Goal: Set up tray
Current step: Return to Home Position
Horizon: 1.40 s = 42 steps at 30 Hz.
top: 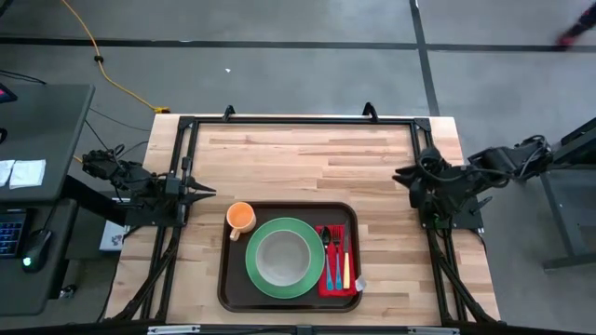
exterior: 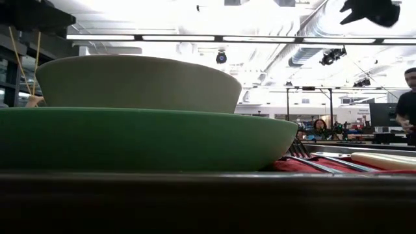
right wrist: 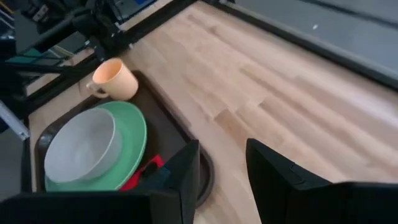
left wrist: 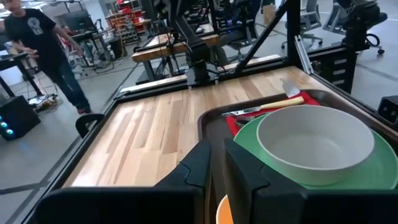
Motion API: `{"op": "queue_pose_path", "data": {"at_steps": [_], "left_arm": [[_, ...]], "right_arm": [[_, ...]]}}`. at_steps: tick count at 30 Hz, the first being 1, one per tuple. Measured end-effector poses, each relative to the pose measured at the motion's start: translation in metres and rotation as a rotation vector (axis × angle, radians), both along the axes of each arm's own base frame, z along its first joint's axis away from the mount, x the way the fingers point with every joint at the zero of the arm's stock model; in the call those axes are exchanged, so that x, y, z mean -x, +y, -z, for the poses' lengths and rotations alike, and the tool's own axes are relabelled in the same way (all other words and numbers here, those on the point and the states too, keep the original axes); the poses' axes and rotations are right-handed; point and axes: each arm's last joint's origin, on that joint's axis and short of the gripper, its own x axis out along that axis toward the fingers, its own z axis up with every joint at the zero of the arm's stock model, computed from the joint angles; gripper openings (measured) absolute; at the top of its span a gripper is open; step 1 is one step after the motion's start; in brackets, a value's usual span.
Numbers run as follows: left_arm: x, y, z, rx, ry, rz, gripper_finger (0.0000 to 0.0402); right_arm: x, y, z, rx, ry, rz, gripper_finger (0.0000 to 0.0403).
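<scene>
The dark brown tray (top: 232, 282) lies at the table's near middle. On it sits a green plate (top: 255, 278) holding a pale bowl (top: 284, 258). An orange cup (top: 240, 217) stands on the tray's far left corner. A red napkin (top: 335, 285) on the tray's right side carries a blue-handled spoon (top: 329, 253) and a yellow-handled utensil (top: 345, 267). My left gripper (top: 209, 192) hovers slightly open off the tray's far left corner, beside the cup. My right gripper (top: 402, 175) is open, up over the table's right side, away from the tray.
Bare wooden tabletop (top: 307, 158) stretches from the tray to the far edge. A black frame (top: 298, 119) runs around the table. People (left wrist: 37, 46) stand in the room beyond the table. A desk with a keyboard (top: 11, 233) stands off the table's left side.
</scene>
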Motion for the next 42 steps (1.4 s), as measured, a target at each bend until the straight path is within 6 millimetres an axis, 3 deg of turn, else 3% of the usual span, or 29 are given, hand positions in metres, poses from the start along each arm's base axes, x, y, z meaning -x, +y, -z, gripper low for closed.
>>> {"op": "queue_pose_path", "data": {"at_steps": [8, 17, 28, 37, 42], "left_arm": [[0.0, -0.001, -0.005, 0.005, -0.044, 0.034, 0.0069], [-0.014, -0.009, -0.008, -0.023, -0.023, 0.068, 0.0069], [-0.018, -0.012, -0.015, -0.103, -0.091, 0.086, 0.0069], [-0.019, -0.012, 0.024, -0.028, -0.095, 0.083, 0.0069], [-0.022, -0.014, 0.031, -0.041, -0.089, 0.095, 0.0069]], "right_arm": [[0.015, -0.004, 0.049, -0.12, -0.149, -0.07, 0.011], [0.031, -0.01, 0.082, -0.199, -0.313, -0.114, 0.011], [0.044, -0.015, 0.099, -0.193, -0.44, -0.151, 0.011], [0.045, -0.015, 0.101, -0.196, -0.43, -0.174, 0.011], [0.045, -0.015, 0.1, -0.186, -0.444, -0.16, 0.011]]}}
